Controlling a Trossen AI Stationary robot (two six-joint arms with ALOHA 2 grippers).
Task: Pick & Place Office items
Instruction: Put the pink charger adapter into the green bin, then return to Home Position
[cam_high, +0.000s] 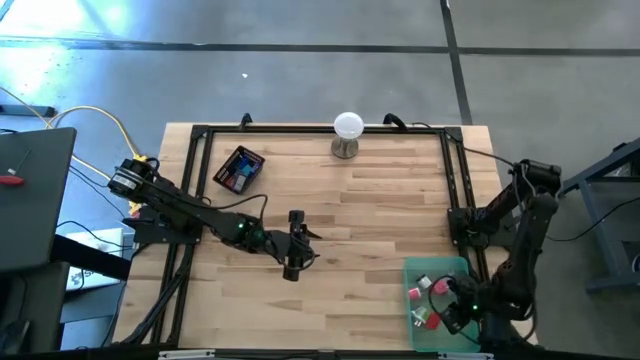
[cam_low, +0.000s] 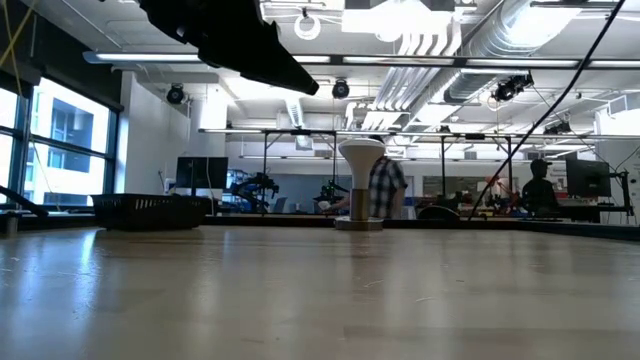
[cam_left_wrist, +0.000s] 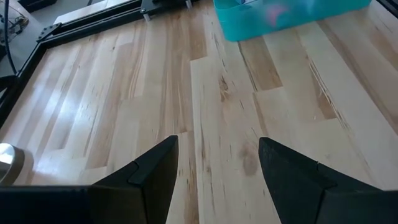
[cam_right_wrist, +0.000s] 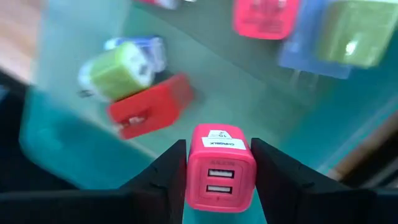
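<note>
Right wrist view first: right gripper (cam_right_wrist: 219, 168) pinching a pink blocky plastic charger cube with two USB slots (cam_right_wrist: 221, 167), one dark finger on each side of it, hanging well above the floor of the teal translucent plastic bin (cam_right_wrist: 59, 118). Below and beyond the held cube, inside that same bin: a red blocky piece (cam_right_wrist: 152, 107), a lime-green cube (cam_right_wrist: 117, 73) touching it, a blue piece (cam_right_wrist: 157, 48) behind the green, plus another pink block (cam_right_wrist: 264, 15) and a second green one on a blue backing (cam_right_wrist: 351, 30) toward the bin's far side.

High view, still going by the bin: right gripper (cam_high: 452, 305) over the bin's middle, a handful of pink, red and green bits scattered around it. Left gripper (cam_high: 294, 256) well away from the bin, out over bare wood mid-table, fingers part open with nothing between them, as in the left wrist view (cam_left_wrist: 217, 177). Farther from the bin again, near the table's far-left corner, a dark shallow tray (cam_high: 239, 169) holding some blue and red bits, too small to tell apart. White ball on a metal stand (cam_high: 347, 135) at the far edge, not part of the job.

Progress guess: somewhere mid-run. Hard to say which container is source and which is target, so no real count of done versus left. No loose pieces visible on the open wood.
</note>
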